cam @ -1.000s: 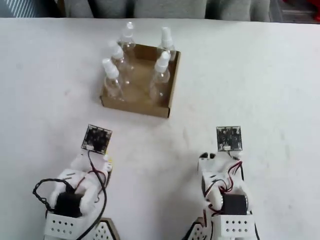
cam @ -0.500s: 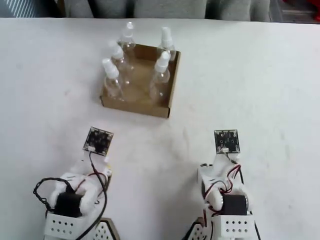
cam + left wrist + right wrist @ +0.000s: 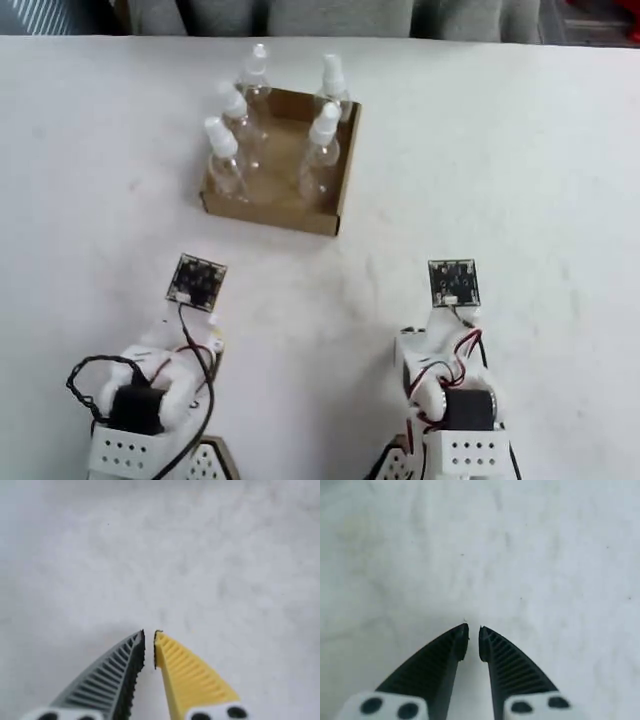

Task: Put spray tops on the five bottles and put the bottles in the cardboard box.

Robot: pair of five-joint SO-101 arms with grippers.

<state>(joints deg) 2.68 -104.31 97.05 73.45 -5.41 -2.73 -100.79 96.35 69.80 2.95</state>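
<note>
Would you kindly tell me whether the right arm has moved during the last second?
Yes, slightly: the right arm has drawn back toward its own base, away from the cardboard box, then held still.

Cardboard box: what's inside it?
Five clear bottles stand upright inside the cardboard box, each with a white spray top. Brown floor shows between them. The floor directly under each bottle is covered, so it cannot be checked.
</note>
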